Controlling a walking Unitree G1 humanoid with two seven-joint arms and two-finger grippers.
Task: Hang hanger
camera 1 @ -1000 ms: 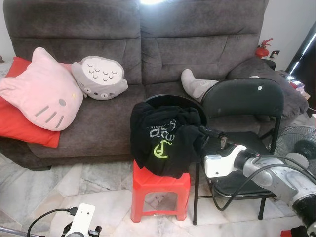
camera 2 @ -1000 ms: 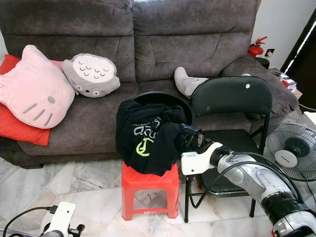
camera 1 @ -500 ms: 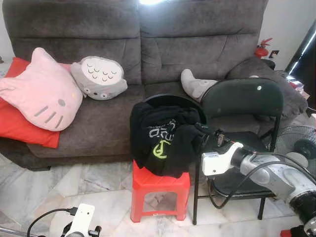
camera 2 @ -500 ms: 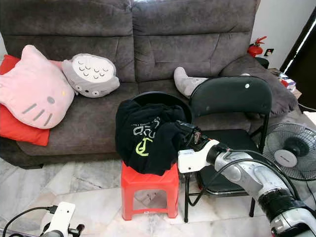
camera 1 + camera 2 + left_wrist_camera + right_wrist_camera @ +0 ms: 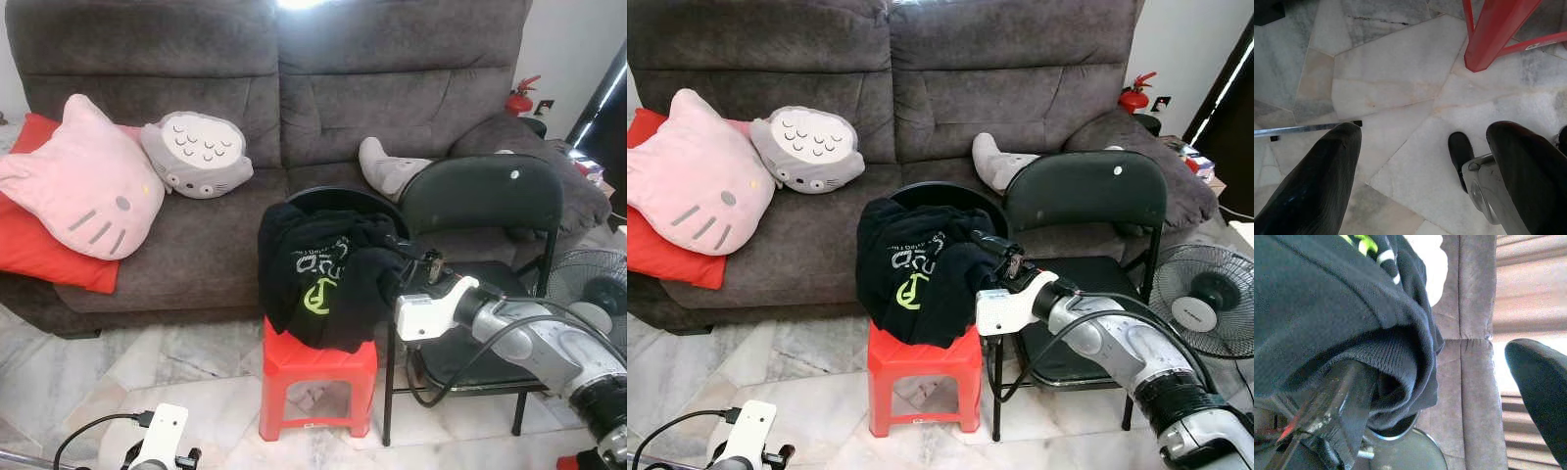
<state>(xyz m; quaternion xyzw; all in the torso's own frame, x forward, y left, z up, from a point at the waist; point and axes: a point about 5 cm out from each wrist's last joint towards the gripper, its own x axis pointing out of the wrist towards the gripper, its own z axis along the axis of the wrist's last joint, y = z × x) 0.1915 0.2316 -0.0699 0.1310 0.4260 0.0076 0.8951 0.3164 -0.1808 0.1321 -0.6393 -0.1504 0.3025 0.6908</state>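
Observation:
A black garment with green print (image 5: 323, 274) lies heaped over a round black basket (image 5: 343, 196) on a red stool (image 5: 318, 377). No hanger can be made out among the folds. My right gripper (image 5: 404, 257) reaches in at the garment's right edge, level with its hem. In the right wrist view the gripper (image 5: 1449, 382) is open: dark ribbed fabric (image 5: 1352, 308) drapes over one finger (image 5: 1349, 387), while the other finger (image 5: 1542, 391) stands apart from it. My left gripper (image 5: 1422, 147) hangs open low over the marble floor.
A black folding chair (image 5: 485, 245) stands right of the stool, under my right arm. Behind is a dark grey sofa (image 5: 294, 88) with a pink cat cushion (image 5: 83, 181) and a grey owl cushion (image 5: 196, 157). A floor fan (image 5: 1205, 308) stands at the far right.
My right gripper has moved a little left and up, closer in against the garment's right edge. The garment and the left arm have stayed where they were.

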